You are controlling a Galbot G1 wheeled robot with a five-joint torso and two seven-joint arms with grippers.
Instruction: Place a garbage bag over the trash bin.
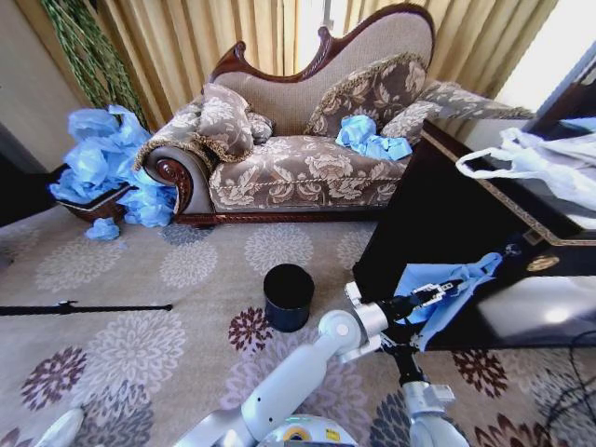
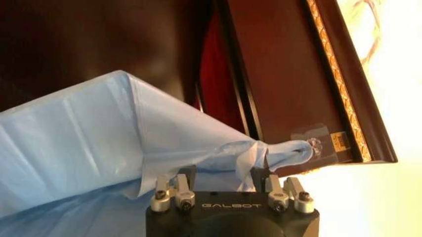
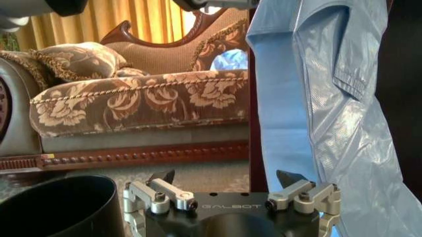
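Over at the left edge of the carpet point(image 1: 112, 279), a heap of crumpled blue film point(image 1: 107, 163) is piled against the sofa's point(image 1: 298, 158) carved wooden arm; how many bags are in it cannot be made out. The sofa is patterned brocade with fringed cushions, and another blue wad point(image 1: 368, 140) lies on its seat toward the right end.

The trash bin point(image 1: 289, 296) stands upright on the flowered carpet in front of the sofa, a smooth black cylinder with its mouth open to the ceiling and nothing over it. In the right wrist view only a curved slice of its dark rim shows, cut off at the corner.

To its right, the left hand point(image 1: 436, 292) is part open around a gathered corner of the garbage bag point(image 1: 447, 293), held up against the glossy dark cabinet point(image 1: 466, 233). The film is thin, light blue and translucent, creased and faintly ribbed; its long axis runs downward from the corner hooked on the cabinet, hanging slack. Much of its spread is hidden behind the arm in the head view.

The right hand point(image 3: 226, 178) sits low, below the bag and beside the bin, fingers spread apart with nothing between them; the sheet hangs just by one fingertip.

On the cabinet top, at the far right, lies a white bag with loop handles point(image 1: 531, 163), partly cut off.
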